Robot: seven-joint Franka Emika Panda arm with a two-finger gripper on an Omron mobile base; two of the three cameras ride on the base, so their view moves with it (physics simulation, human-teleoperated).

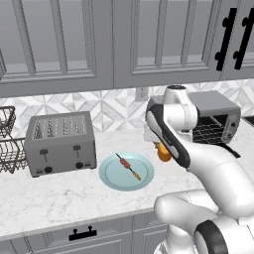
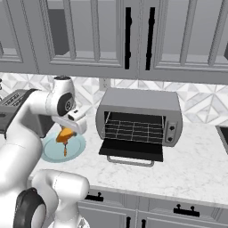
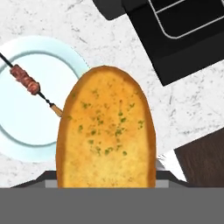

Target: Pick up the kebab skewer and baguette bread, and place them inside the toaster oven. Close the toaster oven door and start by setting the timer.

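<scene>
My gripper is shut on the baguette bread, a golden loaf with green flecks. It hangs above the right edge of the pale blue plate, left of the toaster oven. My fingertips show on either side of the loaf in the hand view. The kebab skewer lies on the plate, also seen as a thin stick with brown chunks. The toaster oven door is folded down open, and the wire rack inside shows.
A grey four-slot toaster stands left of the plate, with a wire dish rack beyond it. Upper cabinets hang over the marble counter. Drawers with black handles run below the counter's front edge.
</scene>
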